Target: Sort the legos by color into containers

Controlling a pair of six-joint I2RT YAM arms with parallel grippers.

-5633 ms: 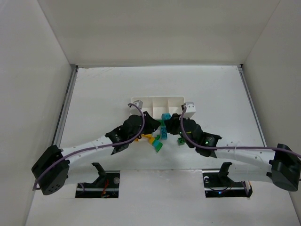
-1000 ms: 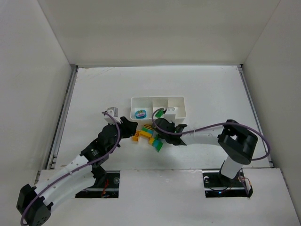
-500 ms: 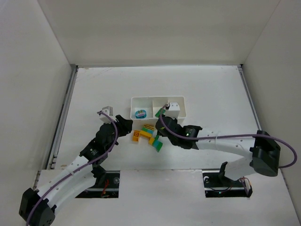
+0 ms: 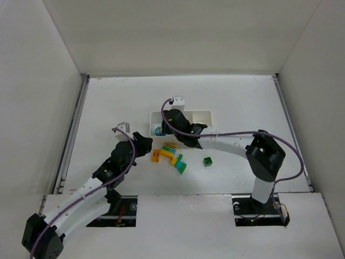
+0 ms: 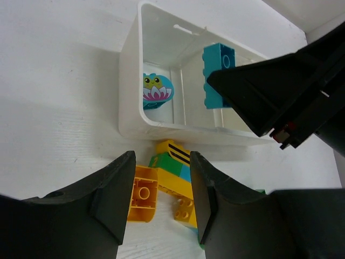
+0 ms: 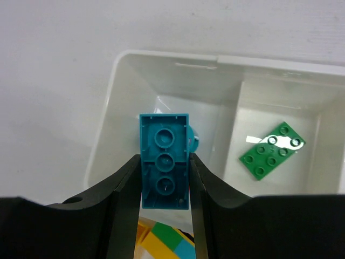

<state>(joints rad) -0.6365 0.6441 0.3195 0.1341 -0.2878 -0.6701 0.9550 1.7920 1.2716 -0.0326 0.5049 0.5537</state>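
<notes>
The white three-compartment tray (image 6: 167,55) lies at mid table. My right gripper (image 6: 164,174) is shut on a teal-blue brick (image 6: 164,162) and holds it above the left compartment, where a teal piece with a printed face (image 5: 156,91) lies. A green flat plate (image 6: 272,150) lies in the middle compartment. My left gripper (image 5: 161,199) is open and empty, well above the table just in front of the tray (image 5: 129,108). A yellow brick (image 5: 141,200) sits by its left finger. A joined yellow, green and blue pile (image 4: 171,152) lies there too.
A single green brick (image 4: 207,161) lies on the table to the right of the pile. The right arm (image 4: 226,141) reaches across the front of the tray and hides much of it from above. White walls close in the table.
My right gripper has moved left from the middle compartment to over the left one. It showed a green piece before and now holds the teal brick. The left arm has moved left too.
</notes>
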